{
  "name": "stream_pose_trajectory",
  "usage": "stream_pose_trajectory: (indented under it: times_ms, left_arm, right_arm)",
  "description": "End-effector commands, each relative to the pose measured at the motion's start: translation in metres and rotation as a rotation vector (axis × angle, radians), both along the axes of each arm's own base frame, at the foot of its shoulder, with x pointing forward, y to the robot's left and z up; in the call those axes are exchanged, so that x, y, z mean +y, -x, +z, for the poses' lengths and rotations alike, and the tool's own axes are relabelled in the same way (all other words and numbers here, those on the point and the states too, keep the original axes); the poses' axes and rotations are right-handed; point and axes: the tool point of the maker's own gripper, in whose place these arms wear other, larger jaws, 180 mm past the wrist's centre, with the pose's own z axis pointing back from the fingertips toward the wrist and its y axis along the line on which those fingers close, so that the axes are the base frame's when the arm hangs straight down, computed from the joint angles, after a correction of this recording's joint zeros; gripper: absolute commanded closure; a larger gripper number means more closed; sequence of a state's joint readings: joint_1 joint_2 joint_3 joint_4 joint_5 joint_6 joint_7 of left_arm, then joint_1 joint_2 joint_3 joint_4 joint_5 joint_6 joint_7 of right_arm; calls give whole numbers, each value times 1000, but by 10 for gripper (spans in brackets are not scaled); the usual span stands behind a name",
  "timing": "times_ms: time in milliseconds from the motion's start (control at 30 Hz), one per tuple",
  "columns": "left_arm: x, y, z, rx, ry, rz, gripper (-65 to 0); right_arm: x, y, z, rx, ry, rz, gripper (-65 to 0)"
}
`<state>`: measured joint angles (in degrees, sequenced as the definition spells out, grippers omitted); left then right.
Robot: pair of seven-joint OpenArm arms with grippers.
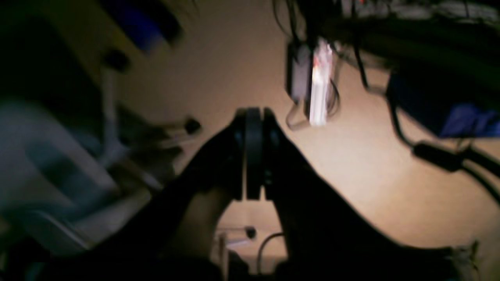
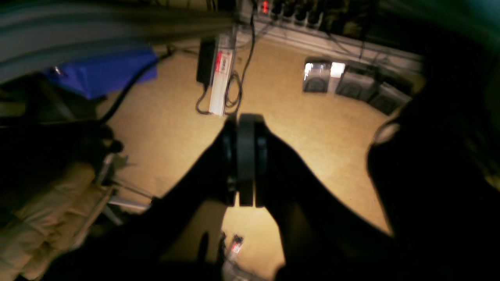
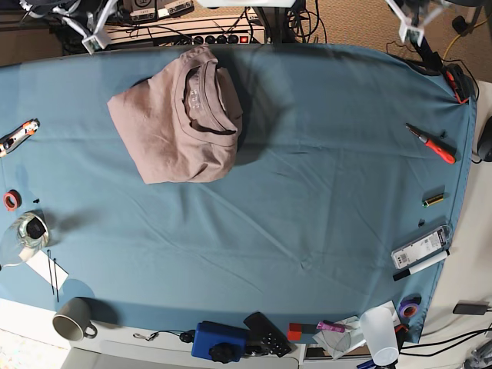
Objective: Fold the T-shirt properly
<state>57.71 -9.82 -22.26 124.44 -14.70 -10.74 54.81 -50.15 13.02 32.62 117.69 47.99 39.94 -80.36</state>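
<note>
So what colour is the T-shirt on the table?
Dusty pinkish-brown, plain; the T-shirt shows best in the base view.

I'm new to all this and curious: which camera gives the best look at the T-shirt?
The base view. It shows the whole T-shirt lying bunched on the blue tablecloth, collar up. Both wrist views show only shut jaws and the floor, no shirt.
</note>
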Motion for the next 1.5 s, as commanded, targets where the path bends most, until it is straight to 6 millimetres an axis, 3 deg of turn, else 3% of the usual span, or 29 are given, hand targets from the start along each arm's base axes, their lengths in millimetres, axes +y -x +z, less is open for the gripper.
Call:
stream_pose_trajectory:
  times_ms: [0,200,300,467,700,800,900,1000,1167,1400,1467]
  left_arm:
    - [2,8,-3,20,6,12,0]
    - [10,49,-34,146,17,68,0]
    - [13,59,-49,168,23,95,0]
    - [5,67,-81,183,111,55,0]
    - [11,78,-136,231,126,104,0]
    - [9,81,-158,266,140,141,0]
    - [6,71,-179,237,164,187,0]
    - [3,57,-197,181,177,222,0]
    - [1,43,-220,129,160,195,0]
    - [6,27,-239,41,71,260,0]
    - [2,20,-242,21,57,276,0]
  right_arm:
    - [-5,6,-2,20,2,-13,0]
    - [-19,53,-38,196,-47,-151,0]
    - [-29,63,-58,228,-45,-228,0]
    - [-43,60,-94,268,-57,-336,0]
    - [-70,48,-126,283,-44,-433,0]
    - [-86,49,-139,292,23,-381,0]
    - [-93,51,-155,281,92,-254,0]
    - [-84,47,-175,249,117,-112,0]
    - [-43,23,-205,150,52,13,0]
    - [-28,-15,-241,-3,184,51,0]
    - [-22,-18,-249,-12,211,79,0]
